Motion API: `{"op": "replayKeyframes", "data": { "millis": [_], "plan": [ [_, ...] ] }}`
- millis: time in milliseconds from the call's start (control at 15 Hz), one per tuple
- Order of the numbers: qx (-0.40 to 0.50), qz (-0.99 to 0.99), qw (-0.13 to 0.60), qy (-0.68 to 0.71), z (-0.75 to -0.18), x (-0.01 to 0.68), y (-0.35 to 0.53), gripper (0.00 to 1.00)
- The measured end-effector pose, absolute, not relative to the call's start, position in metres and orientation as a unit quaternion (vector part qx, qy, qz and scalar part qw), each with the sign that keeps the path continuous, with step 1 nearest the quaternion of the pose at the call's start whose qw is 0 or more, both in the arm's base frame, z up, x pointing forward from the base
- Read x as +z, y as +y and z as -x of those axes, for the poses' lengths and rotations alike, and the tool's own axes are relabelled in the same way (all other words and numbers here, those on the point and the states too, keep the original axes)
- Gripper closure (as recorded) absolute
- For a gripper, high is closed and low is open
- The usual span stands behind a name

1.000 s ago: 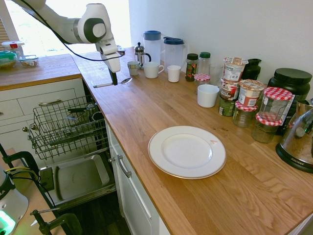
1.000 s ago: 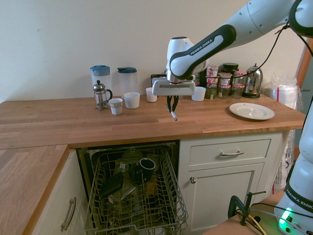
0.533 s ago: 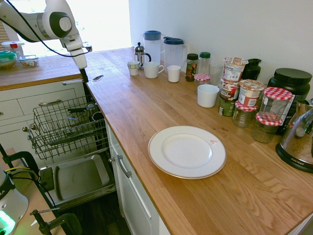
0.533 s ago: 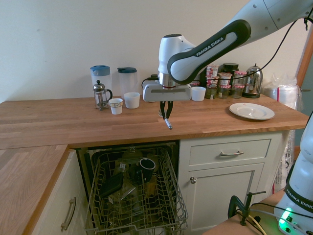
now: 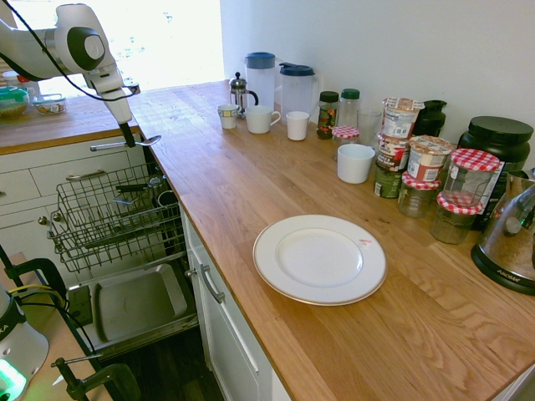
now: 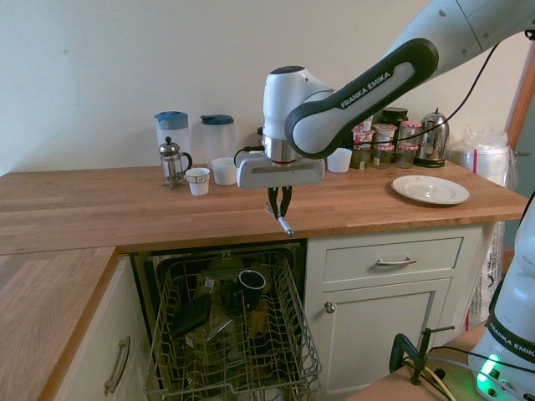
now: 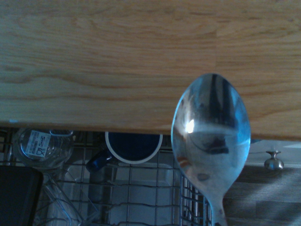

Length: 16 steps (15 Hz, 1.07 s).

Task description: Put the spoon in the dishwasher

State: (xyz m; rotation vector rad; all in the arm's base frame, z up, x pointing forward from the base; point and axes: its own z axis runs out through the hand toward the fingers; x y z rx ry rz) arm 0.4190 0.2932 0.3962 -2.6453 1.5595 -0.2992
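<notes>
The gripper [image 6: 280,203] points almost straight down, its fingers pinched on the spoon [image 5: 125,144] partway along the handle. The spoon lies nearly level in the air — its bowl is toward the wooden counter [image 5: 276,192] and its handle sticks out over the open space in front. It hangs at the counter's front edge, right above the dishwasher [image 6: 230,334], touching neither.

In the wrist view the spoon's shiny bowl [image 7: 210,141] fills much of the frame, with the counter edge behind it and the wire rack [image 7: 141,202] below. A dark mug [image 7: 133,147] with a white rim and a clear glass jar [image 7: 42,147] sit in that rack.

The dishwasher's rack [image 5: 113,217] is pulled out over the dropped door [image 5: 134,305]. Farther along the counter a white plate [image 5: 319,259] rests well away from the arm, and two jugs [image 5: 280,83], a small coffee press [image 5: 240,92] and a few cups [image 5: 261,119] stand near the wall.
</notes>
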Motion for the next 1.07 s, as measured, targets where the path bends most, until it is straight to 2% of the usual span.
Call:
{"op": "replayKeyframes", "data": {
  "millis": [533, 1067],
  "plan": [
    [-0.12, 0.855, 0.037, 0.503, -0.338, 0.342, 0.347, 1.0],
    [-0.107, 0.853, 0.034, 0.51, -0.322, 0.241, 0.356, 1.0]
  ]
}}
